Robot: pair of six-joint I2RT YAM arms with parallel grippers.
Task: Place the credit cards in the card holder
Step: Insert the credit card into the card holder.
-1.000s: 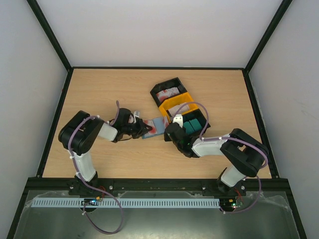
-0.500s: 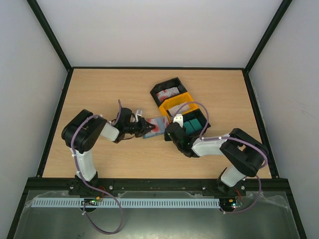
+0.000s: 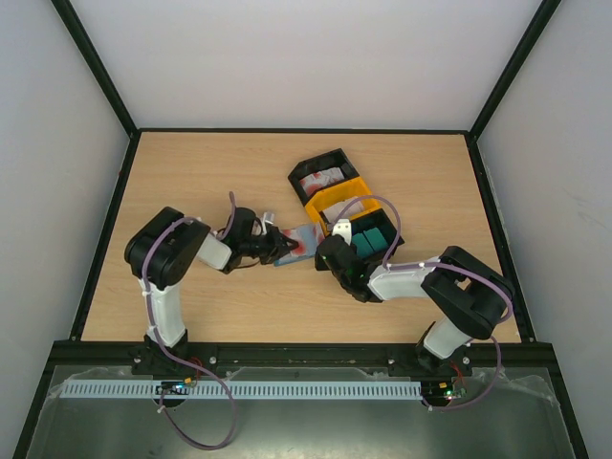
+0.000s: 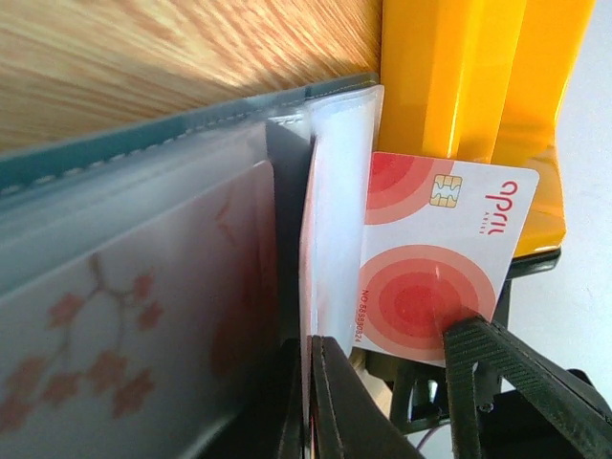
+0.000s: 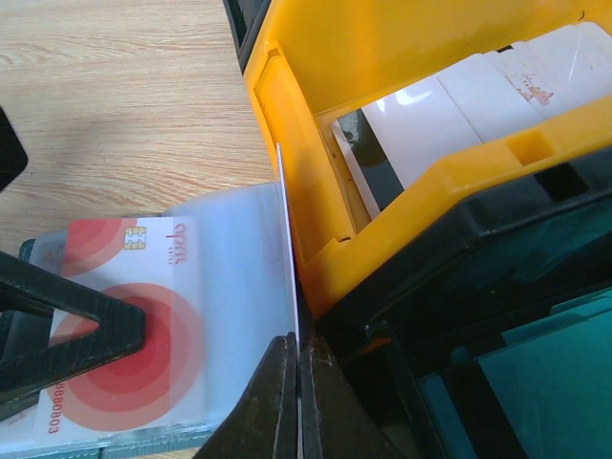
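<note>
Seating step, by my read: one card is going into a pocket and isn't home yet. Left gripper [image 4: 308,352] is pinched tight on a red-and-white credit card. The holder lies open on the table [image 4: 143,57] between the two arms, just beside the yellow bin [image 5: 382,57]. Red-and-white credit card [image 4: 435,263] sits partly behind a translucent leaf, chip end showing clear.

Right gripper [image 5: 297,356] has its fingers together on a thin pale sheet, seen edge-on. It reads as another red-and-white credit card.

Next move wants that card kept steady and the other pushed straight along the pocket; skew would likely jam it.

Can't make out the pocket mouth or how deep the card sits. The holder is cut off in both wrist views and tiny from above. Teal cards [image 5: 545,382] wait in the black bin [image 5: 449,287], far right.
</note>
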